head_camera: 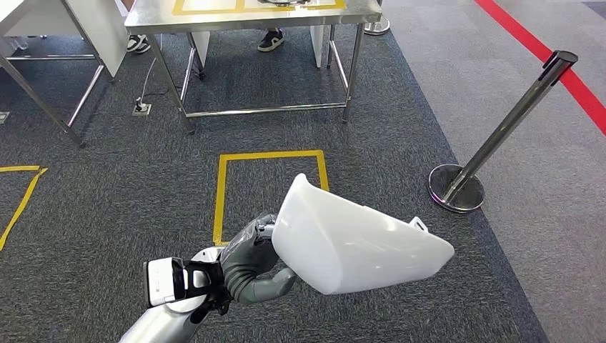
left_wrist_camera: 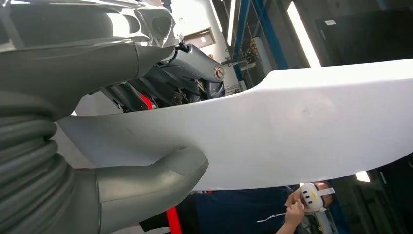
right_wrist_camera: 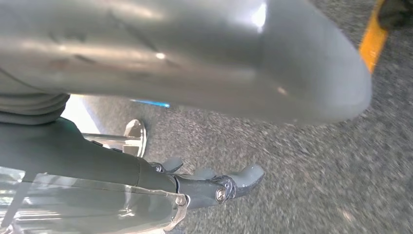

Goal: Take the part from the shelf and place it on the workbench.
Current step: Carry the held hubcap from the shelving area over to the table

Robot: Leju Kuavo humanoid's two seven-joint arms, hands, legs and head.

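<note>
Gripping one white part [head_camera: 357, 243], left robot hand [head_camera: 254, 261].

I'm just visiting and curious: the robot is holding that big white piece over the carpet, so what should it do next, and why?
Probably keep walking toward the steel workbench. The left hand grips the white part above the carpet, and the bench lies ahead beyond the yellow floor square, too far to set it down.

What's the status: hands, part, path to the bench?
Left robot hand grips the white part. Right robot hand holds nothing, fingers apart. Workbench ahead, part not placed. Stanchion stands right of the path.
</note>
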